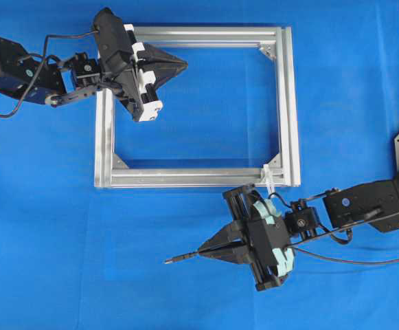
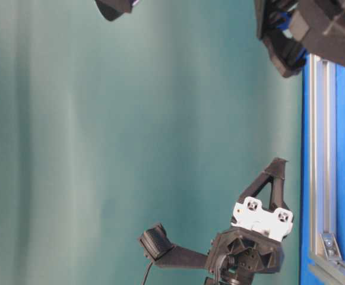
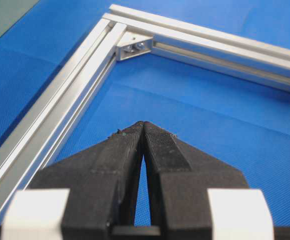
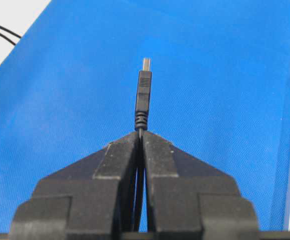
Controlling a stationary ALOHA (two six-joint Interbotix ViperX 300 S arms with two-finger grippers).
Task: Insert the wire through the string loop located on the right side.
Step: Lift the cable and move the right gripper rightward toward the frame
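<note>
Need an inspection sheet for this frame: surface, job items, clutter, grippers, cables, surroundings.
Surface: blue cloth, flat.
Job's things: wire plug tip sticks out ahead of the right gripper; string loop hangs at the aluminium frame's lower right corner, unthreaded.
Clutter: nothing seen.
Grippers: left gripper shut, empty, over the frame; right gripper shut on the wire, outside the frame.
Cables: wire trails right off the cloth.
Surroundings: teal backdrop.

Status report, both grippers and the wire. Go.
Right gripper shut on the wire, plug tip pointing out ahead. Left gripper shut, empty, over the aluminium frame. String loop at the frame's lower right corner, not yet threaded.
</note>
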